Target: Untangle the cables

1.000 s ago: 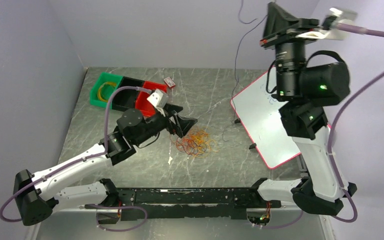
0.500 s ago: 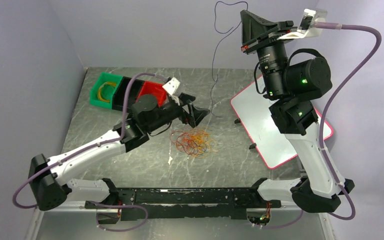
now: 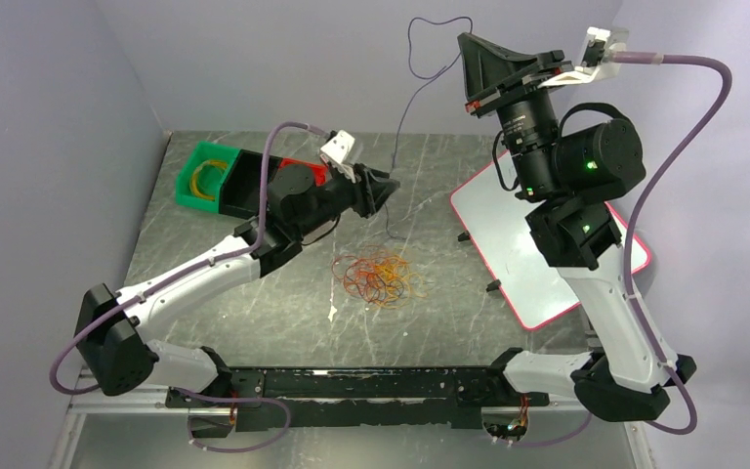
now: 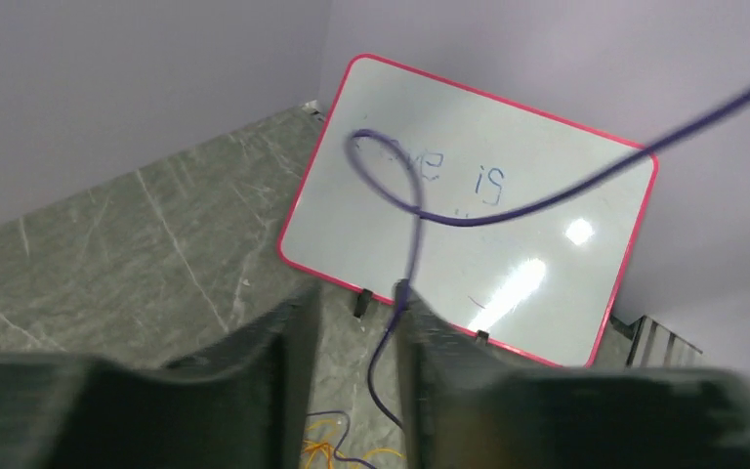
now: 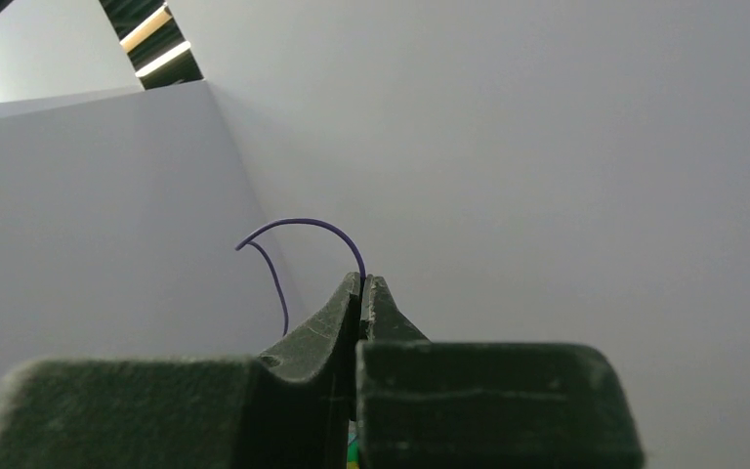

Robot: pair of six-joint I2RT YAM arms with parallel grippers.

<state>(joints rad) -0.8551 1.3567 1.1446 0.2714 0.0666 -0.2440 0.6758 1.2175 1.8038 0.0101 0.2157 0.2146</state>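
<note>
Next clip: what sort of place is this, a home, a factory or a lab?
Most likely a robotics lab test cell: a stone-patterned tabletop boxed in by plain lilac walls, two robot arms bolted at its near edge, and staged props, coloured bins and a small whiteboard.

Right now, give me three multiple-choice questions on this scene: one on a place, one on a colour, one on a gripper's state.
1. Where does the heap of cables lie? A in the green bin; B on the table; C in the red bin.
2. What colour is the rim of the whiteboard? A blue; B green; C red.
3. The right gripper is: A shut on a thin dark cable; B open and empty; C shut on a yellow loop.
Key: 1 B, the loops lie on bare tabletop; 2 C, a red edge frames the white panel; 3 A, its fingers press together with the cable arching from the tips.
</note>
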